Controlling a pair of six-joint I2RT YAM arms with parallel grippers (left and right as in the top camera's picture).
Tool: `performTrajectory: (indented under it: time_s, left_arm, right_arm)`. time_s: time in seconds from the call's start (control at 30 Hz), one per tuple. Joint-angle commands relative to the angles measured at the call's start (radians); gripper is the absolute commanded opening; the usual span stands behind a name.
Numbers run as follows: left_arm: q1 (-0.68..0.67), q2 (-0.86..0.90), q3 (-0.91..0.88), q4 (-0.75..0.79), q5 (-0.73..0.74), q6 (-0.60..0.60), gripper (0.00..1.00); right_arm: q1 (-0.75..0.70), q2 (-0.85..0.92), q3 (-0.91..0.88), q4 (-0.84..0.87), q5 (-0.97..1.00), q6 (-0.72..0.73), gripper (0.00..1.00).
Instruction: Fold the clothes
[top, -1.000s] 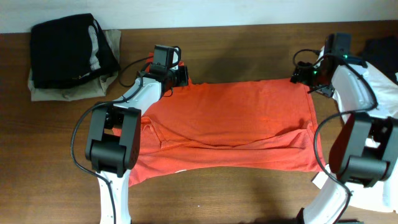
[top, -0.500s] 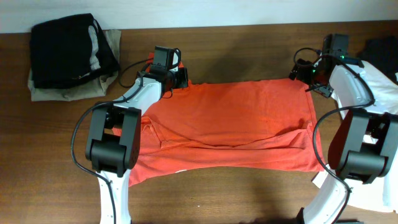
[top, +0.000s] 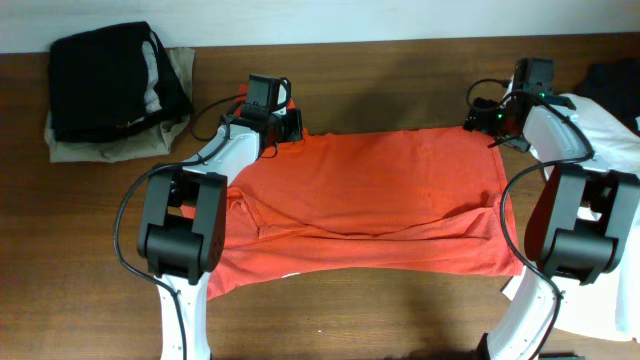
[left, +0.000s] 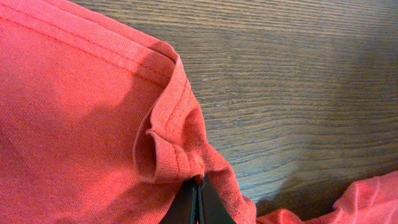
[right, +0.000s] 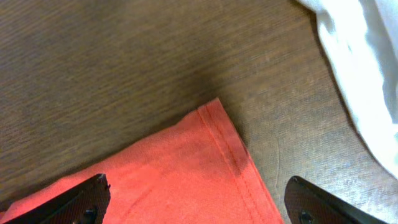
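Overhead: orange-red T-shirt (top: 370, 200) spread on the bench (top: 350, 70); corner-grasp step, left pincer (left: 198, 199) clamped on its far-left edge, right pincer (right: 196, 193) wide open over the far-right corner, so it likely must descend and close next.

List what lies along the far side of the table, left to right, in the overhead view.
black garment atop khaki garment → left gripper → orange-red T-shirt → right gripper → white garment

No legible text, labels, numbers anywhere.
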Motion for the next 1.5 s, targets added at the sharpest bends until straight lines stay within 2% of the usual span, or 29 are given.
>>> performTrajectory:
  time_s: [0.0,0.2,0.33,0.4,0.5,0.57,0.67,0.7,0.83,0.93,1.0,1.17,1.27,1.33,1.47]
  left_arm:
    - [0.000,0.013,0.014,-0.001,-0.003,0.005,0.01]
    - [0.000,0.013,0.014,-0.002,-0.003,0.005,0.01]
    - [0.000,0.013,0.014,-0.002,-0.003,0.005,0.01]
    - [0.000,0.013,0.014,-0.002,-0.003,0.005,0.01]
    - [0.000,0.013,0.014,-0.002,-0.003,0.005,0.01]
    - [0.000,0.013,0.014,-0.002,-0.003,0.005,0.01]
    - [0.000,0.013,0.014,-0.002,-0.003,0.005,0.01]
    - [0.000,0.013,0.014,-0.001,-0.003,0.005,0.01]
    - [0.007,0.013,0.014,0.001,-0.003,0.008,0.01]
    - [0.009,0.013,0.016,-0.002,-0.003,0.009,0.01]
    - [0.009,0.013,0.036,-0.024,0.001,0.033,0.01]
    - [0.009,0.007,0.195,-0.235,-0.003,0.077,0.01]
    - [0.009,0.007,0.335,-0.445,-0.017,0.077,0.01]
    - [0.009,0.007,0.395,-0.555,-0.050,0.077,0.01]
    - [0.009,0.006,0.499,-0.779,-0.166,0.077,0.01]
  right_arm:
    - [0.010,0.018,0.021,0.023,0.030,-0.103,0.94]
    - [0.029,0.042,0.021,0.056,0.068,-0.146,0.92]
    - [0.035,0.082,0.021,0.055,0.068,-0.150,0.85]
    - [0.035,0.088,0.021,0.056,0.068,-0.150,0.73]
    - [0.033,0.088,0.021,0.064,0.072,-0.150,0.68]
    - [0.033,0.088,0.021,0.065,0.072,-0.150,0.54]
    - [0.033,0.088,0.021,0.064,0.072,-0.149,0.38]
    - [0.033,0.088,0.021,0.061,0.072,-0.142,0.29]
    - [0.033,0.088,0.026,0.026,0.076,-0.114,0.15]
    - [0.032,0.085,0.057,-0.047,0.125,-0.035,0.04]
    - [0.032,0.084,0.089,-0.097,0.124,0.000,0.04]
    - [0.032,0.080,0.187,-0.250,0.124,0.133,0.04]
    - [0.032,0.069,0.228,-0.364,0.124,0.225,0.04]
    - [0.032,0.060,0.229,-0.405,0.124,0.289,0.04]
    - [0.032,0.035,0.229,-0.471,0.124,0.324,0.04]
